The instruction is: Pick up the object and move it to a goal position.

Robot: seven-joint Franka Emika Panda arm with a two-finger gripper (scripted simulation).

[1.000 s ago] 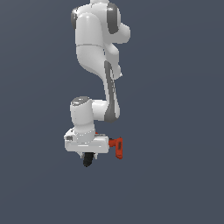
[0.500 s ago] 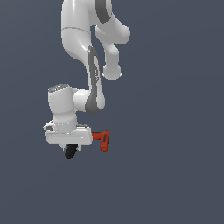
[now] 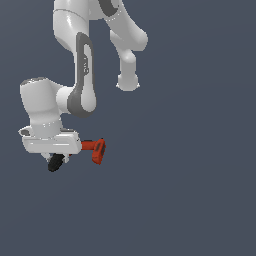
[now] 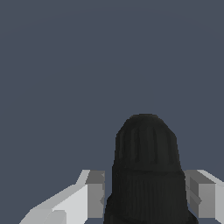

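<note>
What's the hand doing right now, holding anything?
Hand: closed on the red-orange drill; the fingers sit against both sides of its black chuck end.

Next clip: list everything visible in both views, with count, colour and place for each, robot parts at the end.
power drill: one, red-orange body with a black chuck end; held under the white hand, the handle sticking out toward the exterior view's right, the chuck filling the space between the fingers in the wrist view.
background: plain dark blue-grey all round in both views; no table edge or other thing can be made out.
gripper: one, white with grey finger pads; low at the exterior view's left, closed on the drill.
arm: one, white with dark grey joints; reaches down from the top of the exterior view to the gripper.
</note>
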